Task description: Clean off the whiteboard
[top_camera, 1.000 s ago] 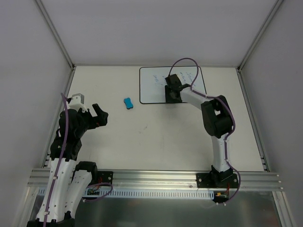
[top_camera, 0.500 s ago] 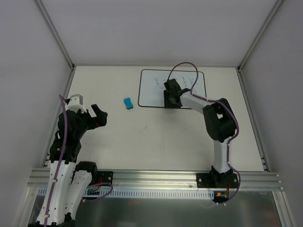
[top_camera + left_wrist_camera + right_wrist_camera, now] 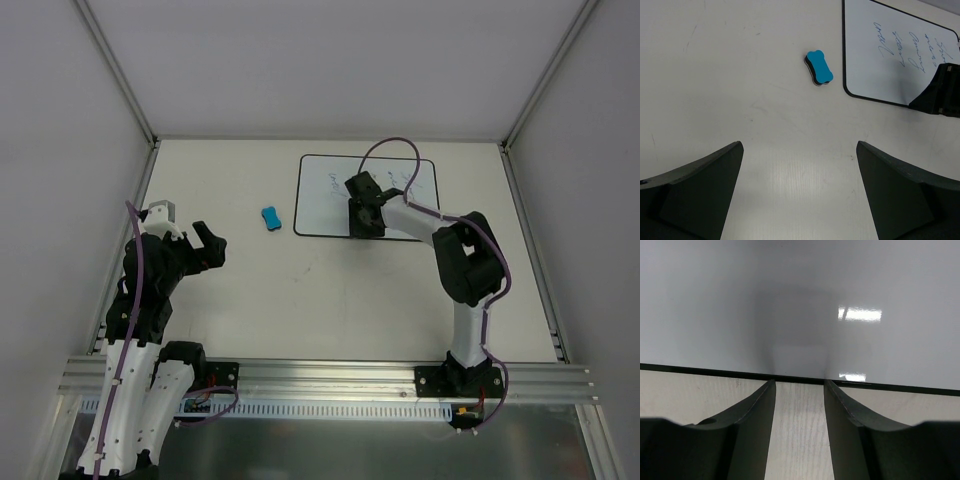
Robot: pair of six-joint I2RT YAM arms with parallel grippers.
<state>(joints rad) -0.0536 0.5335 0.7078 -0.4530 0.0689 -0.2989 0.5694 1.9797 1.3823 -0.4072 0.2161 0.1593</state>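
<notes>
The whiteboard (image 3: 325,205) lies flat at the back of the table, with faint blue handwriting on it, also seen in the left wrist view (image 3: 875,65). My right gripper (image 3: 362,222) is low at its near edge. In the right wrist view the gripper (image 3: 800,382) has its jaws partly apart, with the tips touching the board's black border (image 3: 715,370) and only bare table between them. A small blue eraser (image 3: 270,218) lies left of the board, also in the left wrist view (image 3: 819,67). My left gripper (image 3: 212,245) hovers wide open and empty, nearer than the eraser and to its left (image 3: 799,147).
The table (image 3: 330,300) is walled by white panels left, right and behind. An aluminium rail (image 3: 320,375) runs along its near edge, where both arm bases are bolted. The right arm's white forearm (image 3: 940,92) lies over the board's near right part.
The whiteboard has slid nearer, turning a little, with my right gripper at its near edge. The left arm and the eraser have barely moved.
</notes>
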